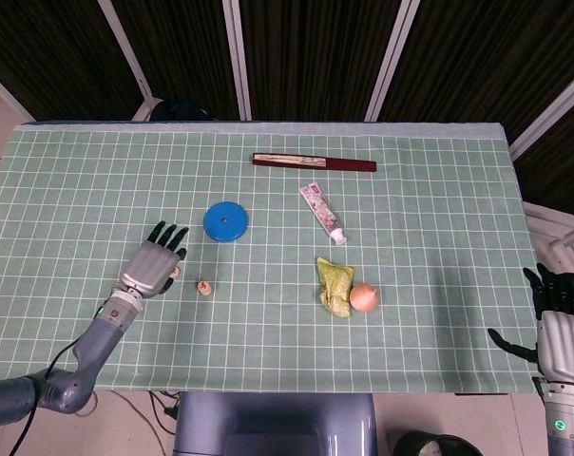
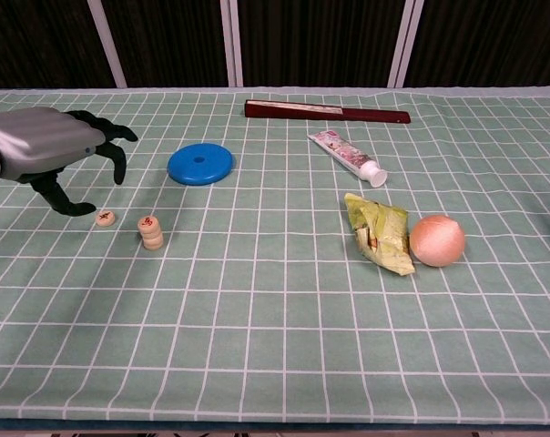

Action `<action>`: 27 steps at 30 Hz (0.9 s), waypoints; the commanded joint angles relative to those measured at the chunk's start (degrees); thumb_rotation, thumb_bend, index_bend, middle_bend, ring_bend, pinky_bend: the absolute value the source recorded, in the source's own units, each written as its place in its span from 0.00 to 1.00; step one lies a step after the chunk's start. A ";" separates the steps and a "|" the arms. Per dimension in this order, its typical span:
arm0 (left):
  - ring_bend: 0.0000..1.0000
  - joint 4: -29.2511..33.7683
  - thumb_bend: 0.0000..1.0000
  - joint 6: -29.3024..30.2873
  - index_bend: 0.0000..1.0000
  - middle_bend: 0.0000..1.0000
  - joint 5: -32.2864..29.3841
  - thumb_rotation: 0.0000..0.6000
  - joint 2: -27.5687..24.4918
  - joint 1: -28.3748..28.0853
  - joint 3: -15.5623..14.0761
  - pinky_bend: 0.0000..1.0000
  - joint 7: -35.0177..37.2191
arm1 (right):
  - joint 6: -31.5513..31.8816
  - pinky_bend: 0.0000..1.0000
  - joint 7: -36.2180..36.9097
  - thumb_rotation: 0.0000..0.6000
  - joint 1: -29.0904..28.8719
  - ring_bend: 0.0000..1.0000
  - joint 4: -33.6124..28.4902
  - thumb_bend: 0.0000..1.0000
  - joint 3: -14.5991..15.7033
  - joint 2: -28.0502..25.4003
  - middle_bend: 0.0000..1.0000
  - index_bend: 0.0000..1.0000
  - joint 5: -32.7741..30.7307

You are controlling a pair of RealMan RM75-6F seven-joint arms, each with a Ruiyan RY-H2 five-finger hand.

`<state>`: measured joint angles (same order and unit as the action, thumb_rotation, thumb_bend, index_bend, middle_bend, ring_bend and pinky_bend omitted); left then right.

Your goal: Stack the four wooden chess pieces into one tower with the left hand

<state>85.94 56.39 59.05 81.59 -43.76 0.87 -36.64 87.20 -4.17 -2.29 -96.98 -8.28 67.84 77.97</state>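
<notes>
A short stack of round wooden chess pieces stands upright on the green checked cloth, its top face marked in red; in the head view the stack is a small pale dot. One loose wooden piece lies flat just left of the stack. My left hand hovers over the cloth left of both, fingers arched downward and apart, holding nothing; its thumb tip is close to the loose piece. In the head view the left hand is left of the stack. My right hand stays off the table's right edge, empty.
A blue disc lies behind the stack. Further right are a toothpaste tube, a crumpled yellow-green packet and an onion. A dark red closed fan lies near the far edge.
</notes>
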 commanded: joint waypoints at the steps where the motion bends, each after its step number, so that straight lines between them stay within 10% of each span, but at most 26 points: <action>1: 0.00 -3.81 0.29 -1.83 0.38 0.03 -0.62 1.00 0.62 0.83 -0.07 0.00 2.75 | -0.06 0.00 -0.02 1.00 -0.02 0.00 -0.02 0.23 0.01 0.01 0.01 0.08 -0.03; 27: 0.00 -14.75 0.29 -5.66 0.47 0.03 3.36 1.00 7.74 1.02 0.41 0.00 6.80 | -0.27 0.00 0.09 1.00 -0.03 0.00 -0.15 0.23 -0.04 -0.11 0.01 0.08 -0.30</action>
<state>71.22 50.71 62.38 89.30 -42.73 1.26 -29.82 86.93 -4.08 -2.31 -97.12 -8.32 67.73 77.68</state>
